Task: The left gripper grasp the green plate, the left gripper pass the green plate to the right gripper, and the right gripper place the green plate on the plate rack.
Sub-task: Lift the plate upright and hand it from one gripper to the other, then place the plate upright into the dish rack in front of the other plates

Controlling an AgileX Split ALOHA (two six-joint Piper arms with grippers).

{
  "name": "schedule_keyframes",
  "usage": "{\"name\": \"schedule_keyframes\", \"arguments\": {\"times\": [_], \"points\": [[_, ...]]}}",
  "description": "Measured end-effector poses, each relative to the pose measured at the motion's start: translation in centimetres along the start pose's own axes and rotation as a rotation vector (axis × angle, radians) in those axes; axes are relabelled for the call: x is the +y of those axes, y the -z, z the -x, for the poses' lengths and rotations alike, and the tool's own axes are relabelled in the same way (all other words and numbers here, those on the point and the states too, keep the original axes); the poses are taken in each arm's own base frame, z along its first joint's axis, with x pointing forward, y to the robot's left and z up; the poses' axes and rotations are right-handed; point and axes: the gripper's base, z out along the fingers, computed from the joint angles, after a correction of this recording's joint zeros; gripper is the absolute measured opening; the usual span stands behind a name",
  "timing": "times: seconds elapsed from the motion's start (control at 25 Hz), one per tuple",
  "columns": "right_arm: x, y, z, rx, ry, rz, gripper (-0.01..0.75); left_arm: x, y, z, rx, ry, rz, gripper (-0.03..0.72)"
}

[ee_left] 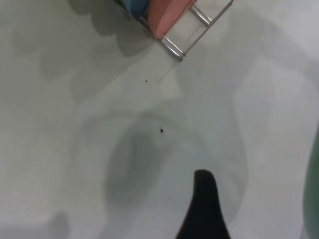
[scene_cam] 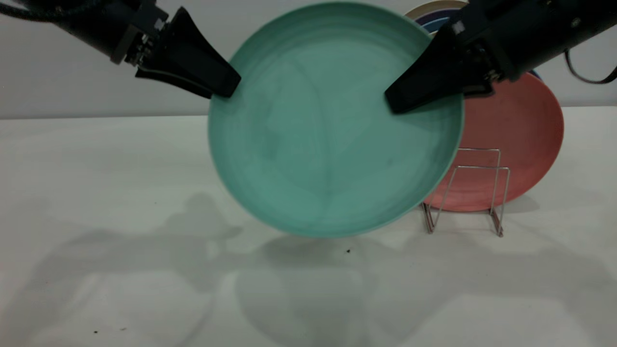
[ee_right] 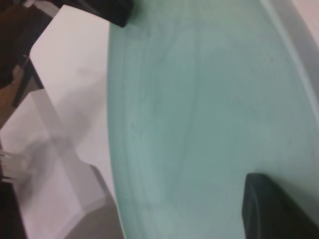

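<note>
The green plate [scene_cam: 332, 120] hangs tilted in the air above the table, its face toward the exterior camera. My right gripper [scene_cam: 393, 103] is shut on its upper right rim. One of its fingers [ee_right: 274, 209] lies flat on the plate's face [ee_right: 199, 114]. My left gripper [scene_cam: 224, 91] is at the plate's upper left rim. In the left wrist view its one visible finger [ee_left: 204, 209] stands apart from the plate's edge [ee_left: 314, 189], with table showing between them, so it is open. The plate rack [scene_cam: 496, 193] stands just right of and behind the plate.
A pink plate [scene_cam: 511, 144] stands in the rack, with a blue plate [scene_cam: 434, 21] behind it. Both also show in the left wrist view, pink [ee_left: 167, 15] and blue [ee_left: 132, 6], with the rack's wire [ee_left: 174, 47]. The white table [scene_cam: 120, 202] stretches left and front.
</note>
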Motion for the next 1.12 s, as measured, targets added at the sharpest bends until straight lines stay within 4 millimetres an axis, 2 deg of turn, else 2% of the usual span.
{"name": "schedule_keyframes", "arguments": {"times": [0.16, 0.44, 0.52, 0.64, 0.72, 0.88, 1.12], "points": [[-0.4, 1.0, 0.1, 0.002, 0.031, -0.037, 0.101, -0.2, 0.9, 0.3, -0.012, 0.003, 0.033, 0.6], [-0.8, 1.4, 0.1, 0.009, 0.089, -0.093, 0.101, -0.4, 1.1, 0.4, -0.028, 0.015, 0.017, 0.591], [-1.2, 2.1, 0.3, 0.005, 0.183, -0.151, 0.101, -0.2, 1.2, 0.2, -0.007, 0.003, 0.028, 0.591], [-0.9, 3.5, 1.1, -0.01, 0.429, -0.235, 0.101, 0.3, 1.6, -0.1, 0.002, 0.006, 0.048, 0.591], [-0.1, 4.6, 1.9, -0.02, 0.626, -0.285, 0.101, 0.6, 1.8, -0.2, 0.002, 0.01, 0.058, 0.591], [1.3, 6.6, 3.1, -0.028, 0.903, -0.386, 0.101, 0.6, 1.9, -0.3, 0.005, 0.01, 0.06, 0.591], [1.0, 7.4, 3.4, 0.015, 0.991, -0.496, 0.101, 0.6, 1.9, -0.3, 0.006, 0.009, 0.06, 0.591]]}}
